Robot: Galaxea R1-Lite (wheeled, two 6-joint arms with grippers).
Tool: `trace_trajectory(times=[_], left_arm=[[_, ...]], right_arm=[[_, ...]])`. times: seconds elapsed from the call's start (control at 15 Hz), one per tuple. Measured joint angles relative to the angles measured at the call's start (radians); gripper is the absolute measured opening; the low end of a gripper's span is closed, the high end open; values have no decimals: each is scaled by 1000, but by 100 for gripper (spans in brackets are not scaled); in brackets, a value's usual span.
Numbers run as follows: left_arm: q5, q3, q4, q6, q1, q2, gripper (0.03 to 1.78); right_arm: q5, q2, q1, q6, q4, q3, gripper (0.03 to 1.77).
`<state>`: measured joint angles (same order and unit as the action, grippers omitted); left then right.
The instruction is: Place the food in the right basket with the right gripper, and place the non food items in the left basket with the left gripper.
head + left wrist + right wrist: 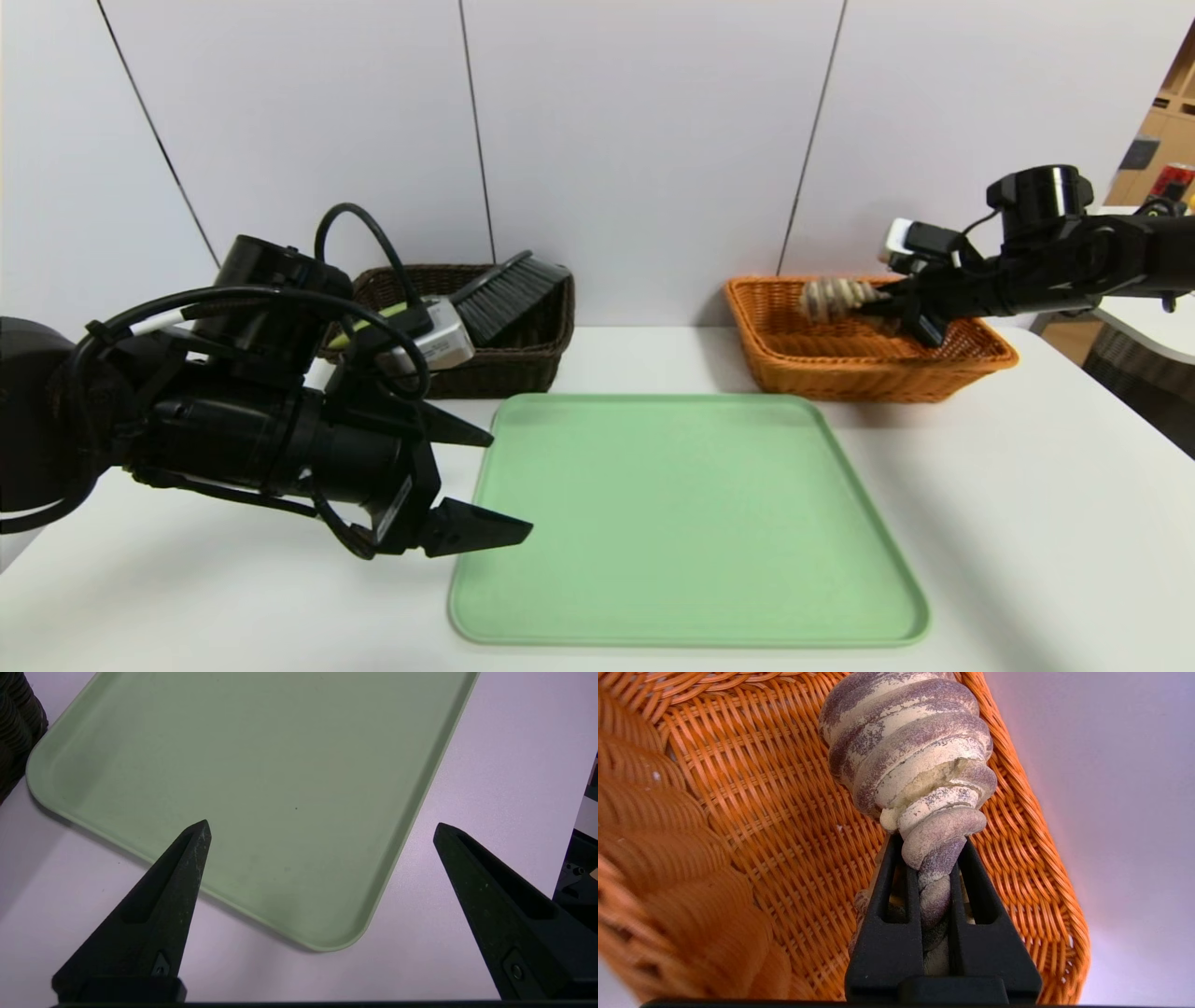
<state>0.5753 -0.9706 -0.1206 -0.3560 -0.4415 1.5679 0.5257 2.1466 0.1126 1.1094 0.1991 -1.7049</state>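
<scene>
Head view: A white table [1008, 485] stands before a pale panelled wall [644, 140] with dark seams. At the far left, a dark brown woven basket [523, 369] holds a brush [513, 294] with black bristles and a green handle, tilted so that it rises above the rim. At the far right, an orange wicker basket [840, 383] has a striped bread roll [831, 299] within its rim, gripped by the right gripper [873, 303], which reaches in from the right. Between the baskets and nearer lies a bare, light green tray [681, 523]. The left gripper [513, 485] hangs empty at the tray's left edge, its jaws wide apart. Beyond the table's far right corner are wooden shelves [1158, 140] and a red object [1173, 177].

Left wrist view: Two black fingers stand well apart with nothing between them. Below are the green tray's rounded corner and white tabletop, with a piece of the dark basket beside the tray.

Right wrist view: The jaws are clamped on the roll's narrow twisted end, over the orange woven floor. The thicker end, ridged in cream and purple-brown, extends beyond the fingertips. Another tan, lumpy part shows behind the fingers; whether it belongs to the same roll cannot be told.
</scene>
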Motion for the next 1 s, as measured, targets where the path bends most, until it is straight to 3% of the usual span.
trace_trajectory(times=[0.13, 0.4, 0.6, 1.0], left_arm=[[0, -3, 1, 0, 0, 4, 169], [0, -5, 2, 0, 1, 8, 169], [-1, -5, 1, 0, 1, 8, 169], [-2, -6, 1, 1, 1, 5, 169]], right_arm=[[0, 24, -1, -2, 46, -34, 20], [3, 37, -8, -4, 101, -69, 82], [8, 37, -10, -6, 101, -77, 110], [14, 18, -10, -66, 105, -103, 142]])
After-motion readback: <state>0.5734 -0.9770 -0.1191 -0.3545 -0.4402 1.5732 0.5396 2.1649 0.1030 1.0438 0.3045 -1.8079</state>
